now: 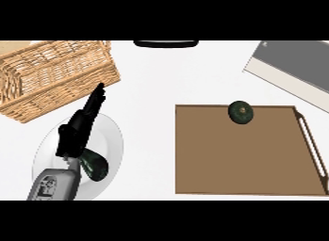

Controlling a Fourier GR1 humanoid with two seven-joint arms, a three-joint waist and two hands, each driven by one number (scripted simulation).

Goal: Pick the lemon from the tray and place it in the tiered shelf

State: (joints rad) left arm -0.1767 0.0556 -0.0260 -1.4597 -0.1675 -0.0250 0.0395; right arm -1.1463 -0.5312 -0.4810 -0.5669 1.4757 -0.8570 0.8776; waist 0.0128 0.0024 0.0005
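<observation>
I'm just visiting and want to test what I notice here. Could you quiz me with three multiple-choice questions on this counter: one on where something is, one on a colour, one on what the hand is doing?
1. Where on the brown tray is the round fruit?
A. By its far edge
B. In its middle
C. By its handle

2. What colour is that fruit?
A. Yellow
B. Dark green
C. Red

3. How is the left hand?
A. Curled round the fruit
B. Fingers straight, over the white plate, pointing to the wicker basket
C. Flat on the tray

Key: 1 A, it sits at the far rim. 2 B, dark green skin. 3 B, it holds nothing.
</observation>
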